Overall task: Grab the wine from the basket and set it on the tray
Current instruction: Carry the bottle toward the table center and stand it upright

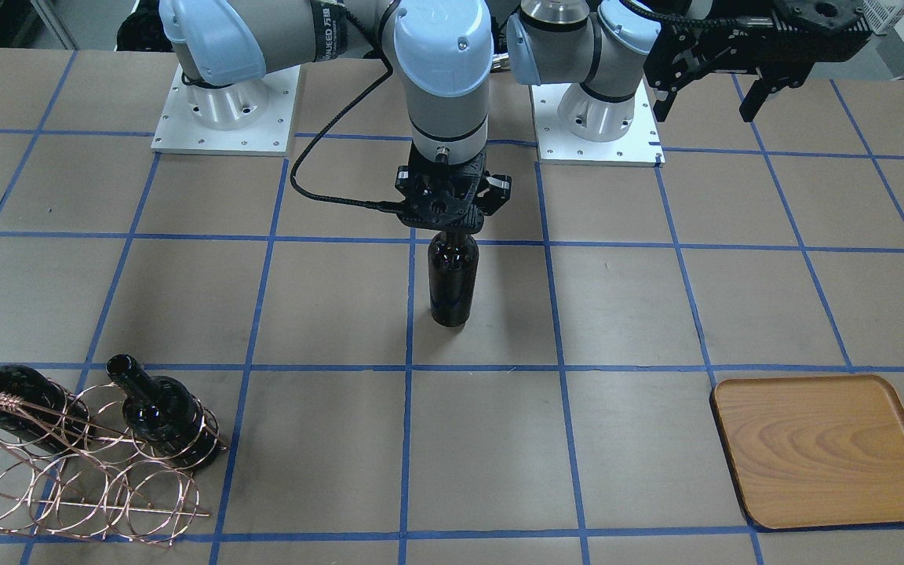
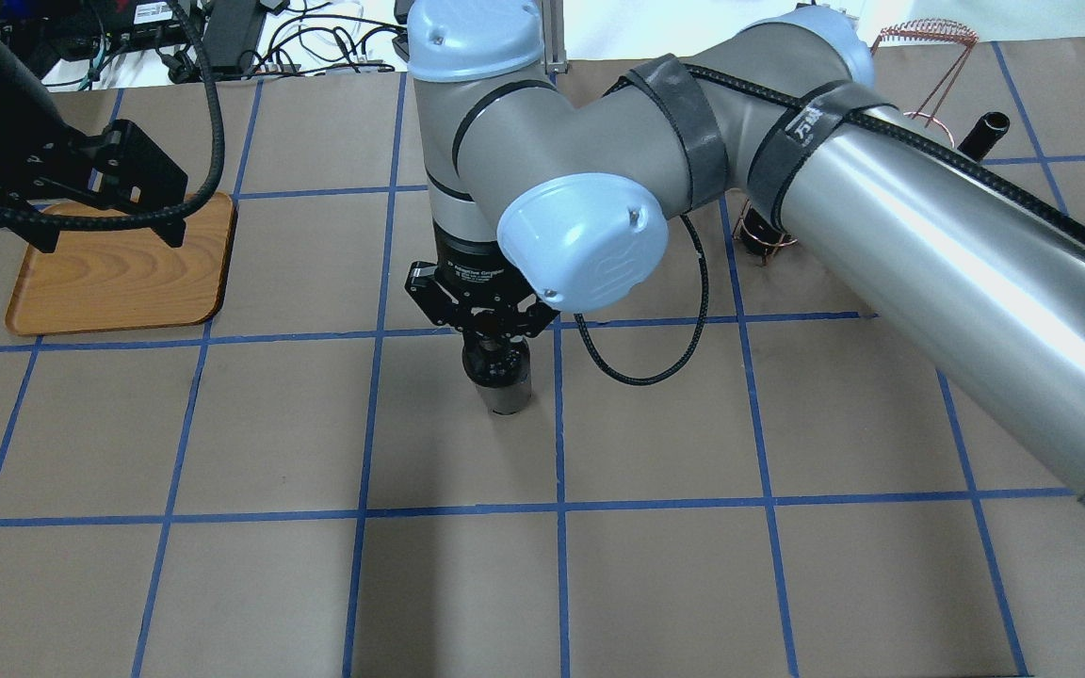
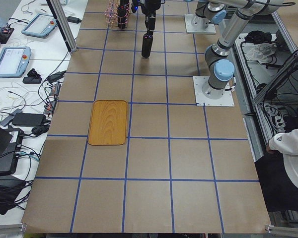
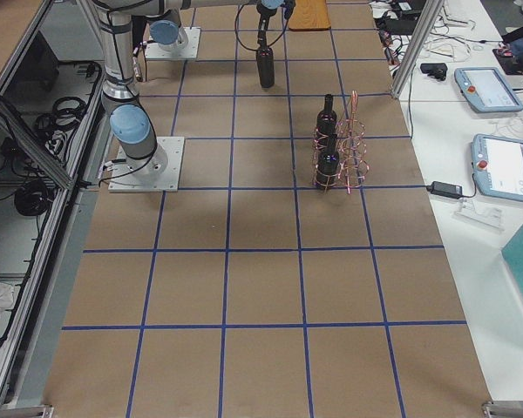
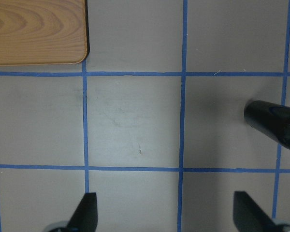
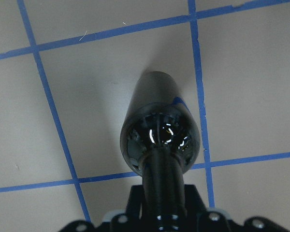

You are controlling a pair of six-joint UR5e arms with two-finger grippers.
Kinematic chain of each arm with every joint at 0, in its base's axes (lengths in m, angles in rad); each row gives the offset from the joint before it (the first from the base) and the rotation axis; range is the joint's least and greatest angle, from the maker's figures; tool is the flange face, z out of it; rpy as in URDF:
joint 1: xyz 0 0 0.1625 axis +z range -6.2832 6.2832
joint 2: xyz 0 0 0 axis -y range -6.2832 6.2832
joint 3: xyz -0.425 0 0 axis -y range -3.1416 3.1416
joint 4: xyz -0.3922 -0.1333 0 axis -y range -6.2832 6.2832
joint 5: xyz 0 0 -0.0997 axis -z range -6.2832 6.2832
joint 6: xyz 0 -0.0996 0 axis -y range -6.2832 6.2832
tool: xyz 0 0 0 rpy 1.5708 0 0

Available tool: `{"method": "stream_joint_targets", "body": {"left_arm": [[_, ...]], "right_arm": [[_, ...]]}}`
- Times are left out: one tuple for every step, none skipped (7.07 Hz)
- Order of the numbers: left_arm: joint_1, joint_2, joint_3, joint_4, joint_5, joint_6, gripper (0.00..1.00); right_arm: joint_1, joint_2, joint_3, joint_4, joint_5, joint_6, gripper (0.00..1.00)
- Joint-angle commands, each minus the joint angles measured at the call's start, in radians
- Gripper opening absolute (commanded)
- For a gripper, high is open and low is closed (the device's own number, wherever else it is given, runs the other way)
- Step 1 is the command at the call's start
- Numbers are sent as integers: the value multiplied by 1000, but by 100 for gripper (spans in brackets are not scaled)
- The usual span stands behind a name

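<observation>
My right gripper (image 1: 452,226) is shut on the neck of a near-black wine bottle (image 1: 453,278) and holds it upright over the table's middle. I cannot tell whether its base touches the table. The bottle also shows in the overhead view (image 2: 499,381) and in the right wrist view (image 6: 159,130). The copper wire basket (image 1: 67,479) stands near the table's far edge on my right, with two more bottles (image 1: 158,412) (image 1: 16,392) in it. The wooden tray (image 1: 825,447) lies empty on my left side. My left gripper (image 2: 105,226) is open and empty, raised high, well away from the tray.
The brown table has a grid of blue tape lines (image 1: 409,369). The two arm bases (image 1: 224,110) (image 1: 597,118) stand on white plates at the robot's edge. Tablets and cables (image 3: 12,59) lie on a side bench beyond the tray.
</observation>
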Motion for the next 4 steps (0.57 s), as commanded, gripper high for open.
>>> {"method": "stream_joint_targets", "body": {"left_arm": [[2, 2, -4, -2, -3, -2, 100], [2, 4, -4, -3, -1, -2, 100], [2, 4, -4, -2, -4, -2, 100], [2, 4, -4, -2, -3, -2, 100]], "right_arm": [[2, -4, 5, -7, 7, 3, 80], [2, -9, -5, -5, 1, 3, 98], [-12, -16, -11, -7, -9, -11, 100], [-39, -48, -21, -10, -16, -20, 100]]}}
